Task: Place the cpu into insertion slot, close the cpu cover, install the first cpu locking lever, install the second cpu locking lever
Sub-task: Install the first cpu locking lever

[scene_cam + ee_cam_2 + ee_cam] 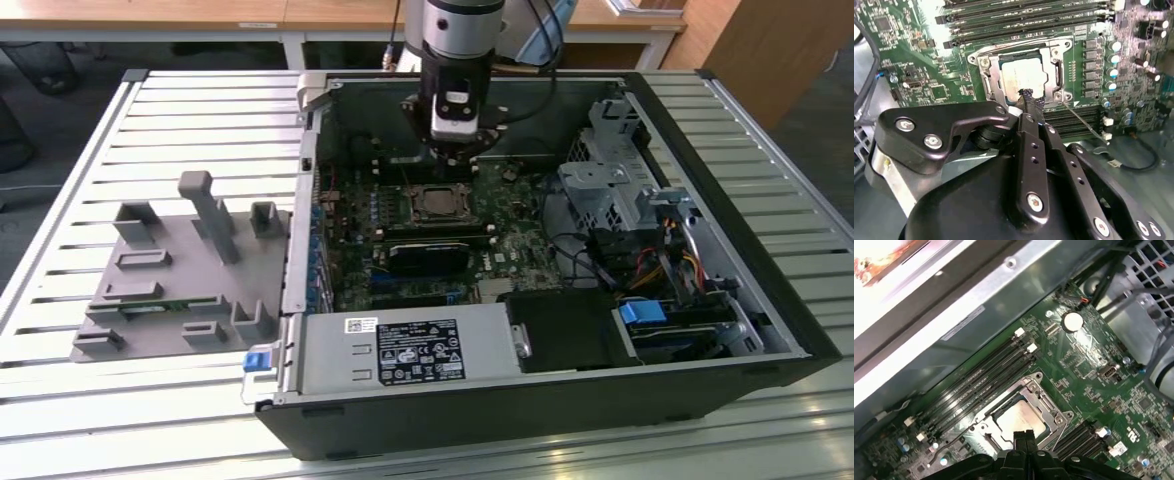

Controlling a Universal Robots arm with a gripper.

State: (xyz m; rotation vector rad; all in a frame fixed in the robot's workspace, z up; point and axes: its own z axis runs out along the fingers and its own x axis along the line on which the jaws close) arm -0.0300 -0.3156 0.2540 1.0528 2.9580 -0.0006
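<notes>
In insertion slot (1055,416), cpu (1019,419) lies just beside hand (1024,435), pressed together.

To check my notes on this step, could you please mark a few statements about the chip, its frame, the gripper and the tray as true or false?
1. The chip lies flat on the green board. True.
2. The silver frame lies around the chip. True.
3. The gripper holds the chip high over the computer case. False: the chip lies on the board, with the gripper's tip at its edge.
4. The grey tray lies on the exterior view's right of the computer case. False: it lies on the exterior view's left.
5. The gripper's fingers are spread wide. False: in the first wrist view they are together.
</notes>
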